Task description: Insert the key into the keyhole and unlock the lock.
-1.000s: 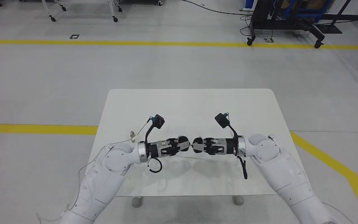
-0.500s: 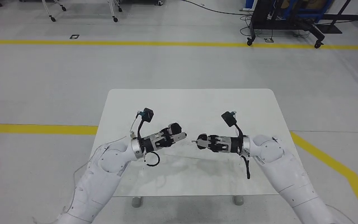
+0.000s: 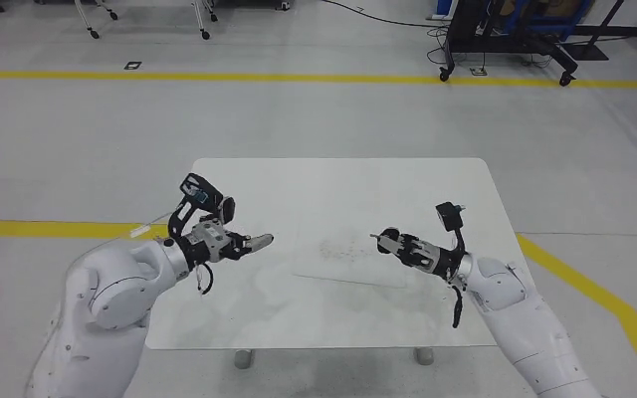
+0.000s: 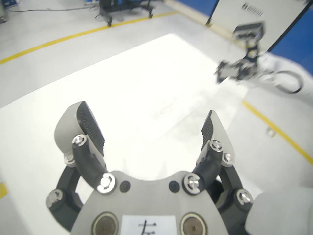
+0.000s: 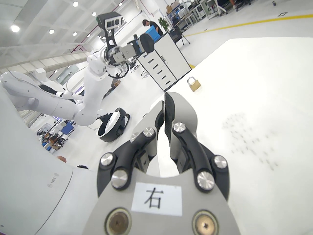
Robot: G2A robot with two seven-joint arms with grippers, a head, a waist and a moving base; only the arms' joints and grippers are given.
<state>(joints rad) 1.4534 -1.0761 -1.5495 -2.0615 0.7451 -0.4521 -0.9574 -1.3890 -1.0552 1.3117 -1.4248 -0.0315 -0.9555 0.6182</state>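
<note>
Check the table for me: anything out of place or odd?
Nothing damaged. The padlock lies near the table edge, apart from both grippers; the left gripper is open and empty, the right gripper shut. Dark scuffs mark its middle.

L claw [image 3: 261,241], R claw [image 3: 380,237] well apart.

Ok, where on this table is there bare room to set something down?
The far half of the table is bare, as is the scuffed middle between the left tool and the right tool. Tightest is the left edge, where the padlock lies.
</note>
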